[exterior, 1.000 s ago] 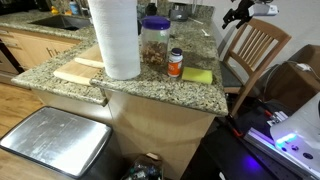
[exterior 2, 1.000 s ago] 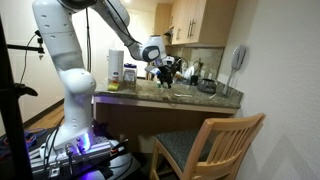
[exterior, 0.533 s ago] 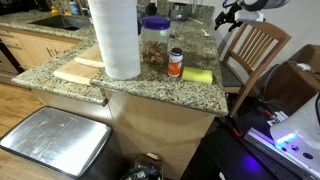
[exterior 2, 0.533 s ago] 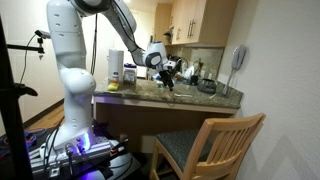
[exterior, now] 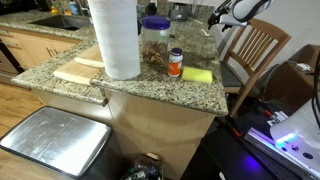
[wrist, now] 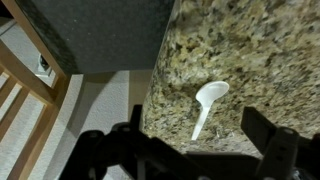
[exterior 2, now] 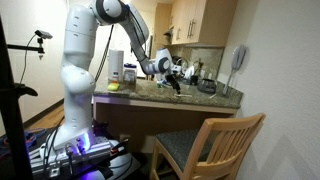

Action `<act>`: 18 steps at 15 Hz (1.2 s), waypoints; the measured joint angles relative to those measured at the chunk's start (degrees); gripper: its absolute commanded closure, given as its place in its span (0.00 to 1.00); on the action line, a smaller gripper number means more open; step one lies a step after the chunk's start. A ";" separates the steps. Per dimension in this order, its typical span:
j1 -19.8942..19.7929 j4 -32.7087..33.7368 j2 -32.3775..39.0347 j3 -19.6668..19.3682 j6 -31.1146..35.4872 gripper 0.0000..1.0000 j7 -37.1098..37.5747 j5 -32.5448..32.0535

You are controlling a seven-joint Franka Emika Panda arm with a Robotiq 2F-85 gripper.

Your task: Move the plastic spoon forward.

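Centrally in the wrist view, white spoon (wrist: 208,105) on granite counter (wrist: 262,48), gripper (wrist: 197,137) at bottom edge — fingers spread wide, holding nothing.

Your gripper (exterior: 218,17) hangs above the granite counter's (exterior: 160,90) far end (beside the wooden chair (exterior: 252,48)); a paper towel roll (exterior: 115,38), jar (exterior: 154,45), small bottle (exterior: 175,63) and yellow sponge (exterior: 197,75) sit nearer the camera.

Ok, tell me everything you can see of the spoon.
The spoon is white and looks like one-piece plastic, with a rounded bowl and a thin straight handle. In the wrist view it lies flat on the speckled granite counter, close to the edge, with the bowl at upper right and the handle running down-left. Only the counter touches it. The open end effector hangs above it, fingers apart on either side. Whether the bowl faces up cannot be told.
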 measured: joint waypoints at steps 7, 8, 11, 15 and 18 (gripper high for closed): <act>1.47 2.71 2.65 -0.40 -0.85 0.00 5.34 -2.03; 1.93 3.11 3.34 -1.05 -0.64 0.00 8.14 -3.77; 4.74 6.00 7.23 -4.08 0.57 0.00 18.53 -10.83; 9.33 11.28 12.65 -8.01 0.71 0.32 29.21 -16.99; 11.53 14.09 14.66 -9.98 0.23 0.55 32.05 -18.84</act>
